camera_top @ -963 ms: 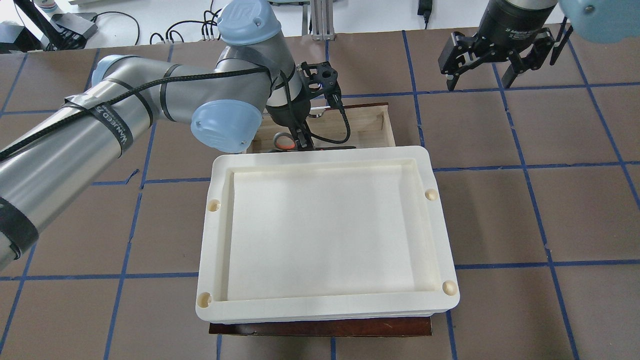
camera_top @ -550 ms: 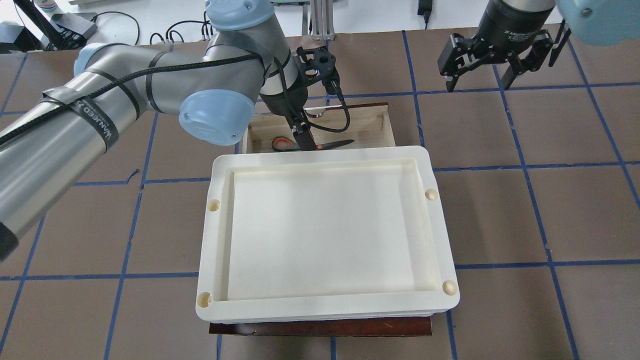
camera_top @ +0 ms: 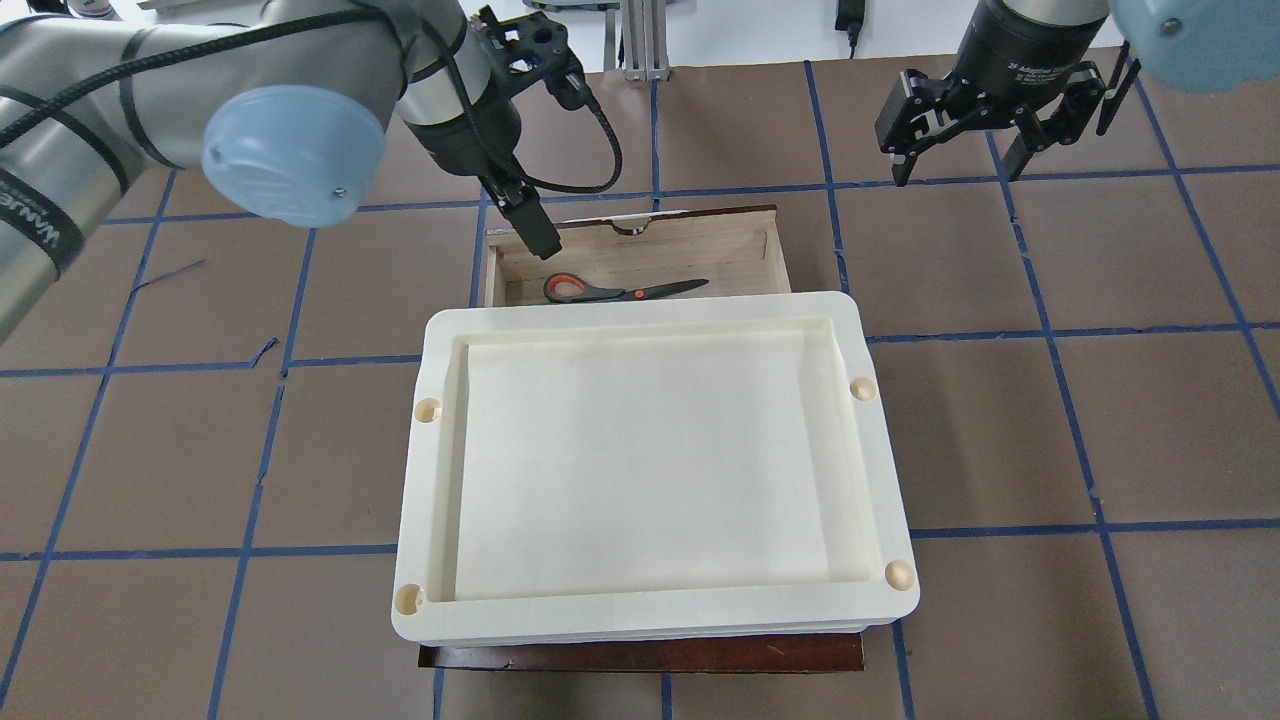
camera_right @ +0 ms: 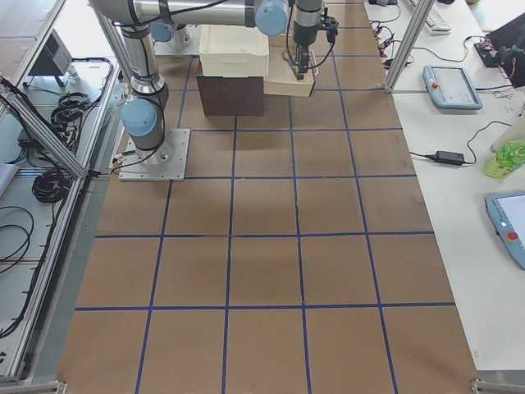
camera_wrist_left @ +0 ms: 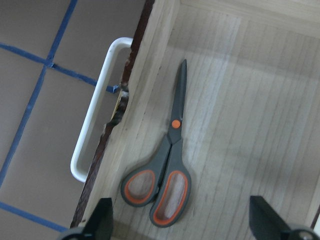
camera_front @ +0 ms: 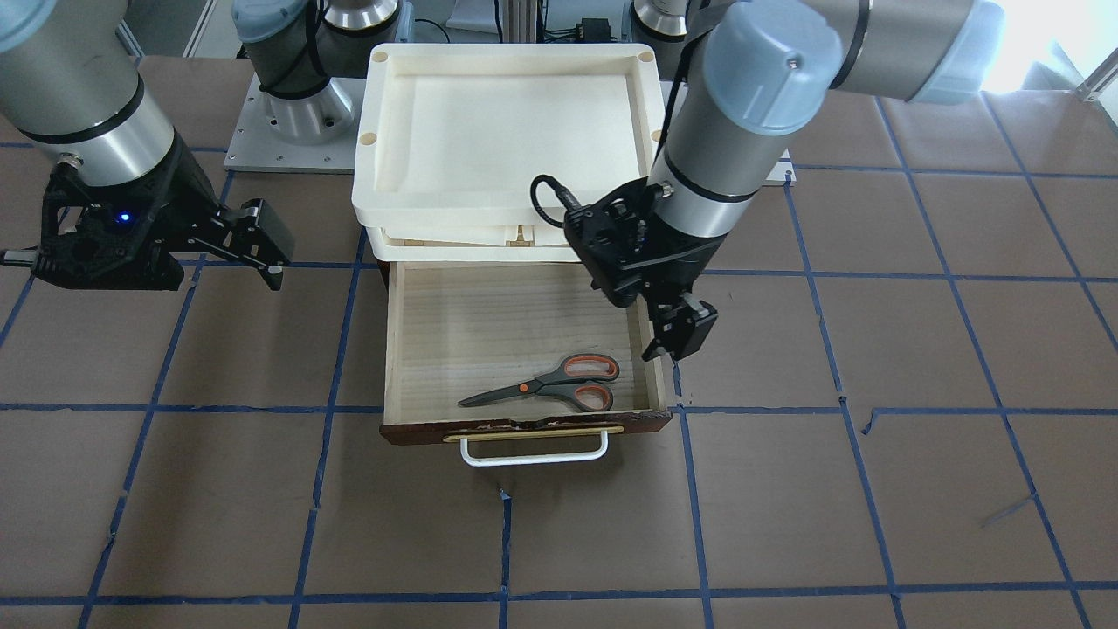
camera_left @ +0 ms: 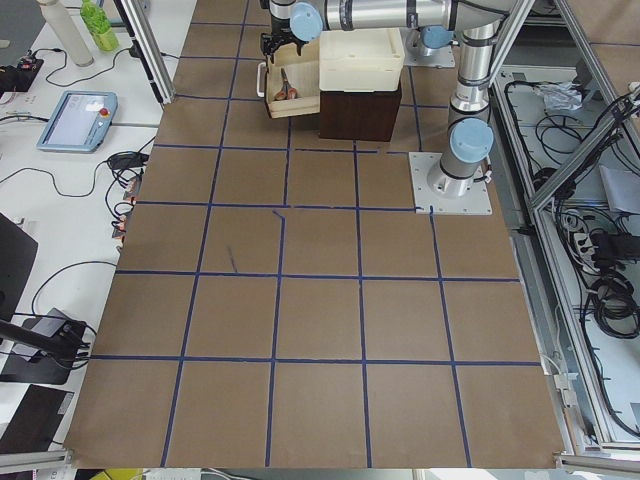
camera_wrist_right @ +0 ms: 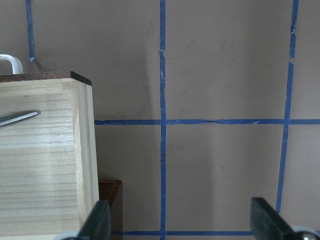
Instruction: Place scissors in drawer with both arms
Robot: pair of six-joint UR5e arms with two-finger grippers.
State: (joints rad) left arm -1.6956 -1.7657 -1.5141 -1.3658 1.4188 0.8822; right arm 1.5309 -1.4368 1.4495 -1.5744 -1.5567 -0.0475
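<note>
1. On the counter (camera_front: 873, 489), a cream tray (camera_top: 440, 330) is sitting on top of a dark unit.
2. Beneath the tray, the drawer (camera_front: 489, 314) is standing pulled out.
3. The left claw (camera_front: 677, 332) is hanging over the drawer's left wall, fingers apart, gripping nothing.
4. The right claw (camera_top: 957, 165) is hovering well off to the other side, fingers spread, empty.
5. The scissors (camera_front: 546, 383) are lying flat inside the drawer, near its front.

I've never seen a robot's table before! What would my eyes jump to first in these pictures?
Probably the scissors with bright orange inside their handles, lying flat in the open wooden drawer near its front. Next comes the big cream tray sitting above the drawer. The left gripper hangs open over the drawer's corner, and the right gripper waits open off to the side.
</note>
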